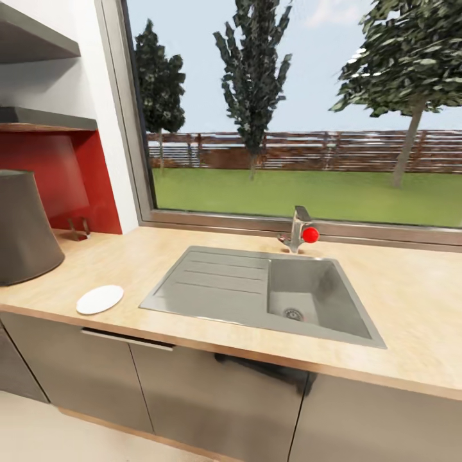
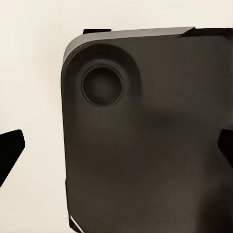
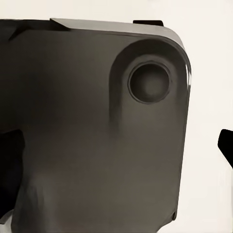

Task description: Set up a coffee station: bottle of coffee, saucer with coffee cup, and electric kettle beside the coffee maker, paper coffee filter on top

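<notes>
From the head camera, a white saucer lies on the wooden countertop left of the sink, near a dark cone-shaped appliance. Each wrist camera looks down on the robot's dark base, with both sets of jaws spread open and empty.

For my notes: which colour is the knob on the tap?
Red; the knob on the tap shows best in the head view.

Open countertop lies right of the sink; the faucet stands at the sink's back edge.
</notes>
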